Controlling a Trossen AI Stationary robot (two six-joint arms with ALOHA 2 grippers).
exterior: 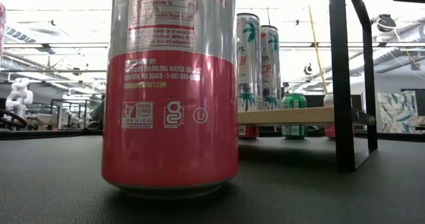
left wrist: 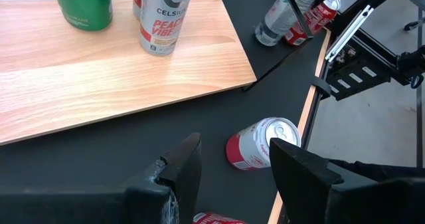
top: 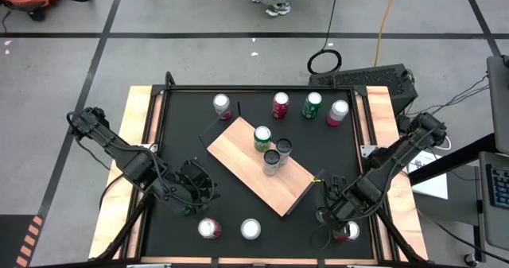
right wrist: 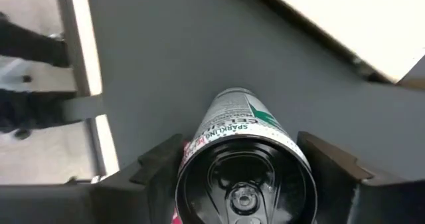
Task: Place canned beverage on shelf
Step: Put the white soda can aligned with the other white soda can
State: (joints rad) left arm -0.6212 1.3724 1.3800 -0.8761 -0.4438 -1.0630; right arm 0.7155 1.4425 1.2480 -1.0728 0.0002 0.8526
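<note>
Two dark jointed arms trailing black cables, each end effector (left wrist: 229, 177) bearing blocky black fingers.

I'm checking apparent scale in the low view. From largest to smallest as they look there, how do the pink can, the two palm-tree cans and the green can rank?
1. Pink can, inflated by nearness to the camera.
2. The two palm-tree cans on the shelf; alike, not ranked apart.
3. Green can, partly hidden behind the shelf board.

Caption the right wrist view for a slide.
Right gripper straddles a can on the black table.
</note>
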